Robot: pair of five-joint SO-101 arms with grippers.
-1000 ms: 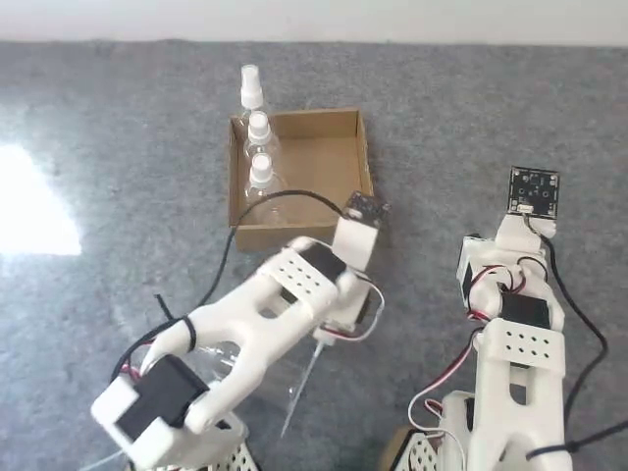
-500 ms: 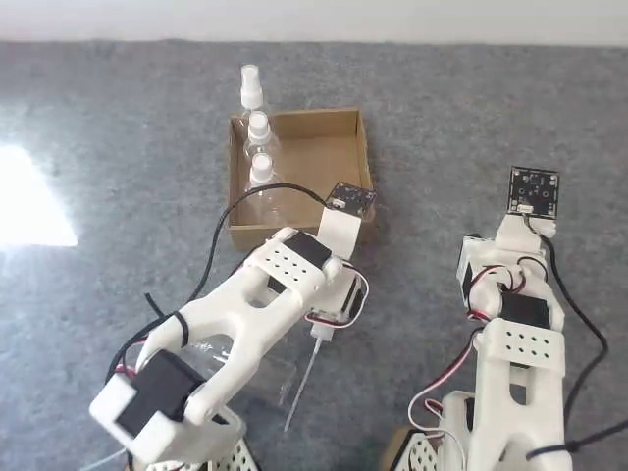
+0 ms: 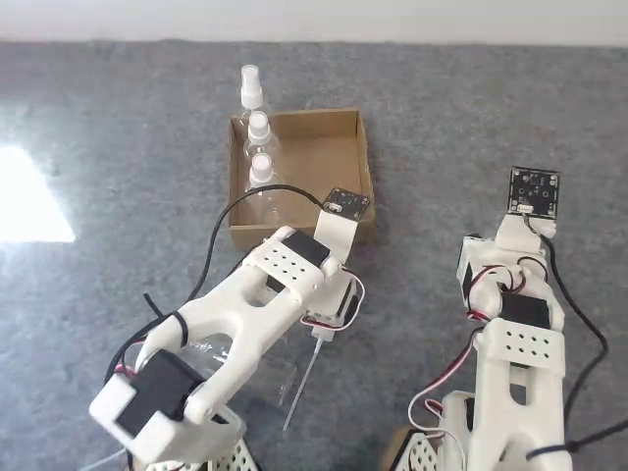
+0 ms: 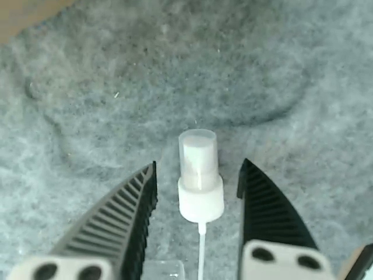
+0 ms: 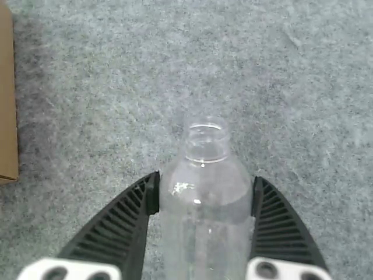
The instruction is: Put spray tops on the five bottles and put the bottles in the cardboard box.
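Three capped bottles (image 3: 257,128) stand in a row on the left. Two are inside the cardboard box (image 3: 334,147), against its left wall. The farthest one is at the box's far-left corner, and whether it is inside or just beyond the rim cannot be told. The box sits on the grey mat (image 3: 118,147), far from the arm bases and left of centre, and the right part of its floor is bare.

Just near of the box, the left arm stretches across the mat from its base at the near left. The left gripper (image 4: 199,165) has its jaws apart, one on each side of a loose white spray top (image 4: 200,181), with a clear gap showing on both sides. The spray top lies on the mat well clear of the box's near wall. Its nozzle cap points away from the arm, and its thin dip tube (image 3: 299,392) trails back toward the near edge. Something clear lies partly under this arm, but it is too hidden to name.

Well to the right, the other arm stands folded over its base. The right gripper (image 5: 204,179) is clamped on an uncapped bottle (image 5: 204,221), with both jaws pressed against its clear shoulders. The open neck points out past the fingertips over the mat, and the bottle is well apart from the box.
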